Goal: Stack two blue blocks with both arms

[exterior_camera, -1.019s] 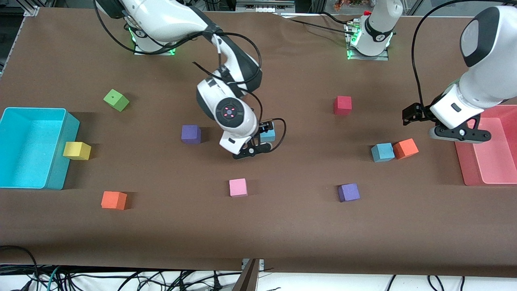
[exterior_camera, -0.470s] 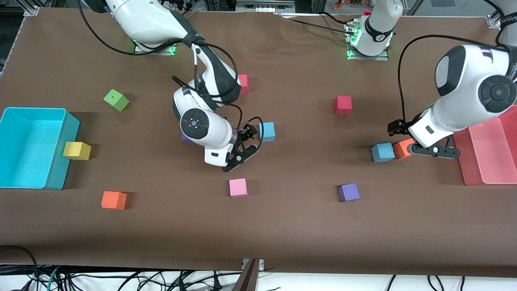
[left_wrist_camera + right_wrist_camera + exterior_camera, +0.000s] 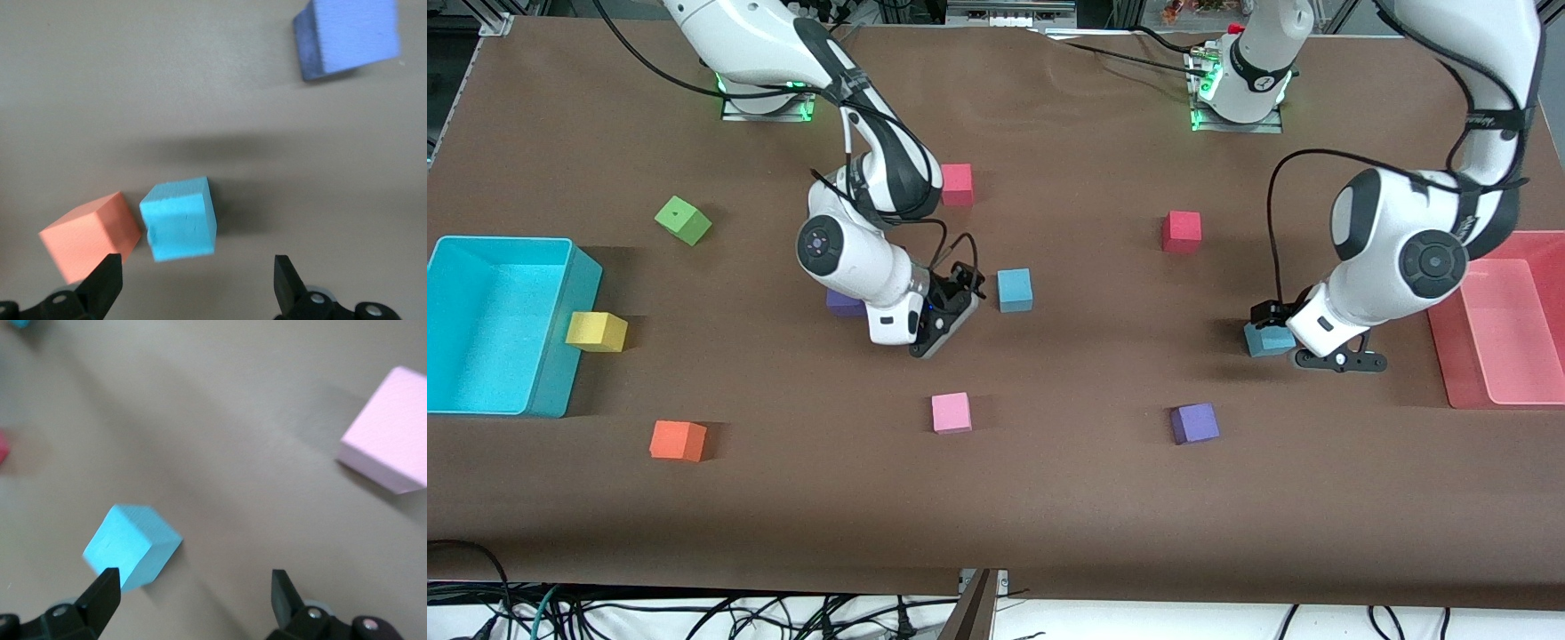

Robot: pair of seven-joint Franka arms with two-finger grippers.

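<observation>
At the right arm's end of the table a large cyan bin (image 3: 480,324) is seen, with a yellow cube (image 3: 596,332) touching its wall, a green cube (image 3: 683,220) farther from the front camera and an orange cube (image 3: 678,440) nearer to it.

The right gripper (image 3: 947,307) is held well above the brown table (image 3: 1049,498), just beside a purple cube (image 3: 843,303) that is partly hidden by the arm. Its fingers (image 3: 101,595) are spread wide with nothing between them. One blue block (image 3: 1015,290) lies on the table just beside this gripper, toward the left arm's end; in the right wrist view the block (image 3: 131,547) is shown close to one fingertip, off the middle of the gap. A pink cube (image 3: 951,412) is placed nearer to the front camera, and two red cubes (image 3: 957,184) (image 3: 1181,231) farther from it.

The second blue block (image 3: 1264,339) is found toward the left arm's end, partly covered by the left gripper (image 3: 1316,351), which is well above it. In the left wrist view the fingers (image 3: 103,285) are parted wide, and the block (image 3: 179,219) is shown between them, touching another orange cube (image 3: 90,233). A second purple cube (image 3: 1194,423) lies nearer to the front camera. A pink tray (image 3: 1507,391) is set at the left arm's end.
</observation>
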